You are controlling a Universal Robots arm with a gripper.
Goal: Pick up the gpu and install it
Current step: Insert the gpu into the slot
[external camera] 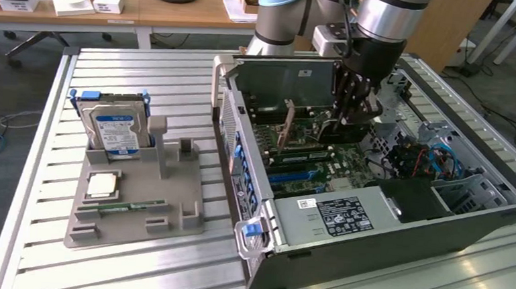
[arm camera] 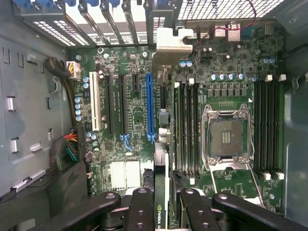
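The open computer case (external camera: 468, 228) lies on its side on the slatted table, motherboard (arm camera: 231, 178) facing up. My gripper (external camera: 352, 117) reaches down into it and is shut on the gpu (external camera: 311, 126), a thin card standing on edge over the board. In the wrist view the gpu (arm camera: 162, 144) runs edge-on away from my gripper (arm camera: 166, 208), with a green-lettered label between the fingers (arm camera: 142, 207). Its silver bracket (arm camera: 171, 41) is still short of the slotted rear wall. The card sits just beside the long blue slot (arm camera: 150, 106); whether it touches the board I cannot tell.
Beside the case on the exterior view's left, a grey holder (external camera: 178, 207) carries a hard drive (external camera: 115, 130) in a blue frame, a small square chip (external camera: 103, 185) and a green RAM stick (external camera: 133, 207). The case walls (external camera: 232, 129) and a cable bundle (external camera: 432, 158) are well clear of the gripper.
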